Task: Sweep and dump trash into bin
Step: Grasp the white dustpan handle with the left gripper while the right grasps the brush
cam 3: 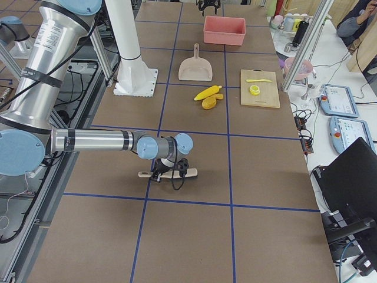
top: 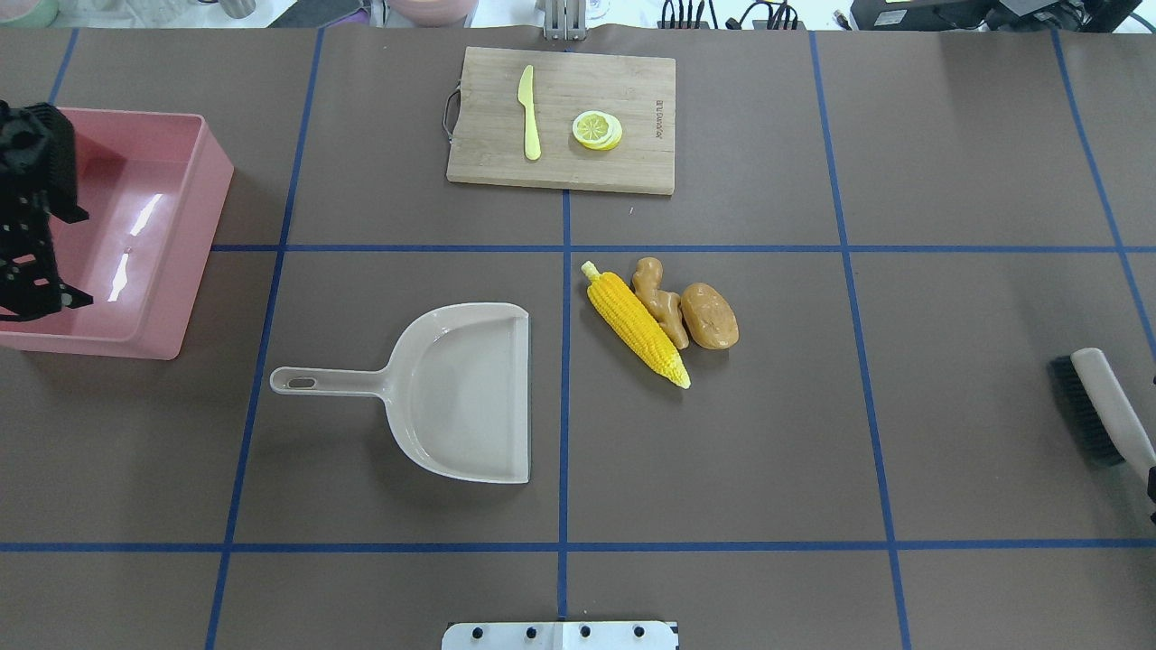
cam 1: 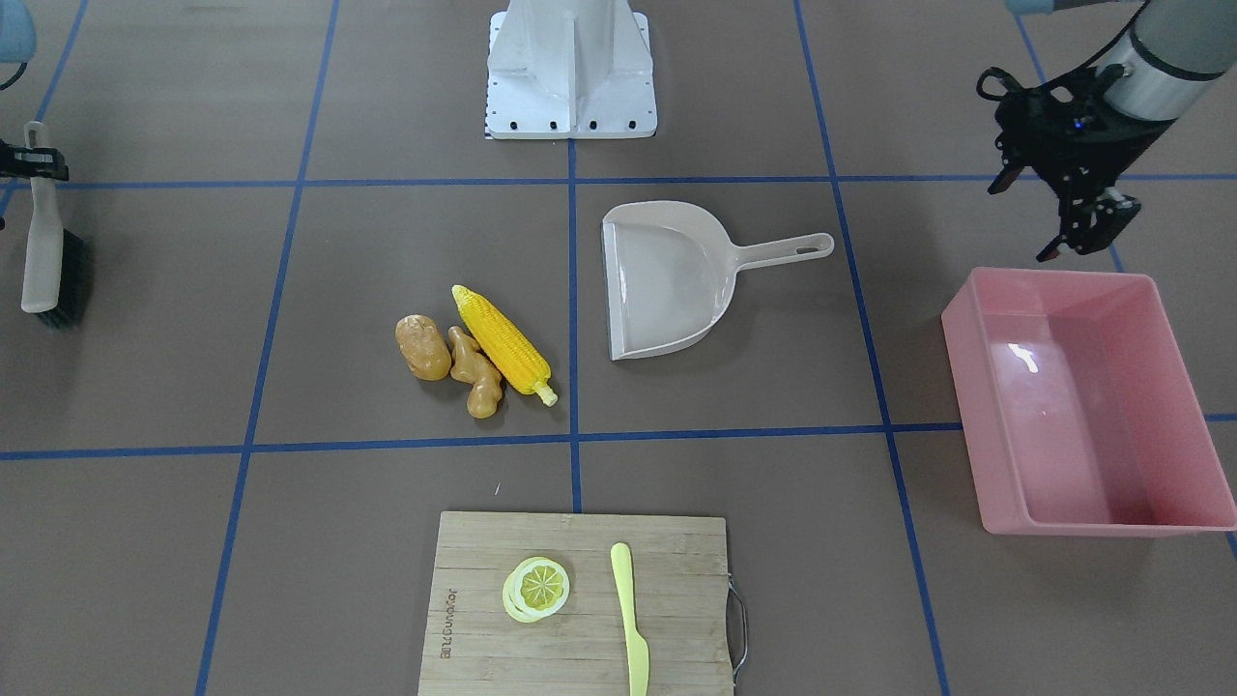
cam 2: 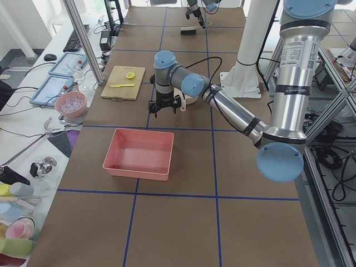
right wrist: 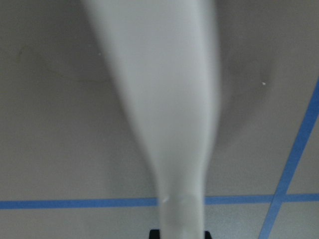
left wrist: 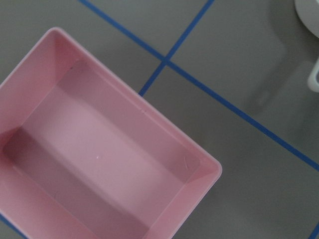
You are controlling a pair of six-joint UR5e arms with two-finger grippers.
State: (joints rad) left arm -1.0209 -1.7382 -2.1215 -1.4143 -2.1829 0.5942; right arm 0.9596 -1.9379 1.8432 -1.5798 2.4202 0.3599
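Presently, the work stands at its opening step: taking up the tool. None of the sweeping has been done. The right gripper sits low at the table's right end, its fingers on either side of the white handle of the hand brush, which lies flat on the mat. I cannot tell whether the jaws are clamped on the handle or only straddle it (the wrist view shows the handle filling the frame and nothing of the finger contact).

The left gripper hangs in the air, jaws apart and holding nothing, by the robot-side edge of the pink bin. The bin is empty.

The trash lies in one cluster at mid-table. The corn cob, ginger root and potato touch or nearly touch one another. They sit just across a blue tape line from the open mouth of the beige dustpan. The cluster is well apart from both grippers. It lies between the brush and the dustpan, and the bin stands beyond the dustpan's handle.

In my judgement the next move calls for a firm hold on the brush and a lift clear of the mat. The brush must then be carried to the far side of the cluster, bristles down. The left arm needs to take the dustpan's handle and steady it.
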